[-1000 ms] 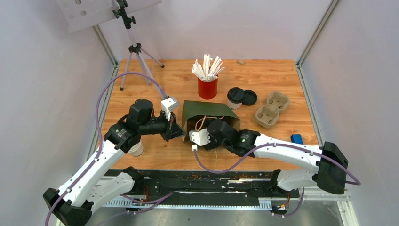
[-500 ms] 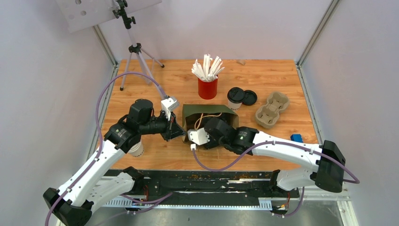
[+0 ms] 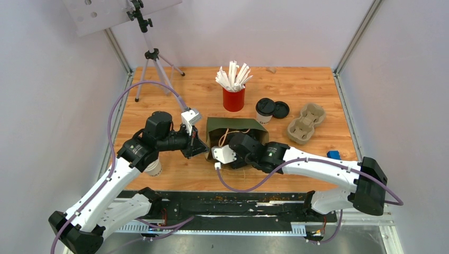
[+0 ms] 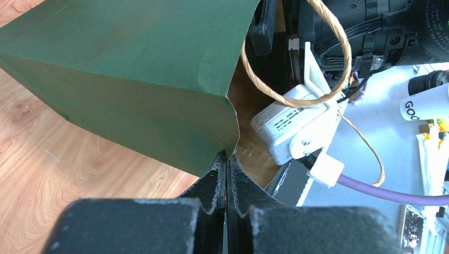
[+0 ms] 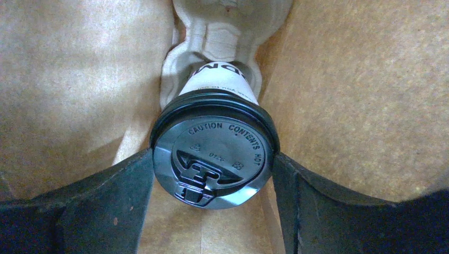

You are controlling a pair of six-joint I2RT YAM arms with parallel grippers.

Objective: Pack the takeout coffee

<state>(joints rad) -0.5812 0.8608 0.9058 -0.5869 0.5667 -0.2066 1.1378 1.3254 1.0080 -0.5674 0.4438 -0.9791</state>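
Gripping a small white paper cup with a round black plastic lid (image 5: pixel 214 140) by the lid's rim, with one black finger of the right gripper (image 5: pixel 213 169) pressed to each side. Holding it deep inside a dark green paper bag (image 3: pixel 233 126) that is held tipped mid-table, between brown inner walls, base down in a pocket of a pale moulded-pulp carrier (image 5: pixel 227 26). Pinching the paper edge at the corner of the bag's mouth with the tightly closed left gripper (image 4: pixel 226 166), beside a twine handle (image 4: pixel 339 58) looped over the right wrist. Beyond the bag, on the wooden table (image 3: pixel 185 90): a second lidded white cup (image 3: pixel 265 109) touching a loose black lid (image 3: pixel 281 109), a second pulp carrier (image 3: pixel 306 123), and a red cup of white sticks (image 3: pixel 233 98). Under the left arm, another white cup (image 3: pixel 154 168).
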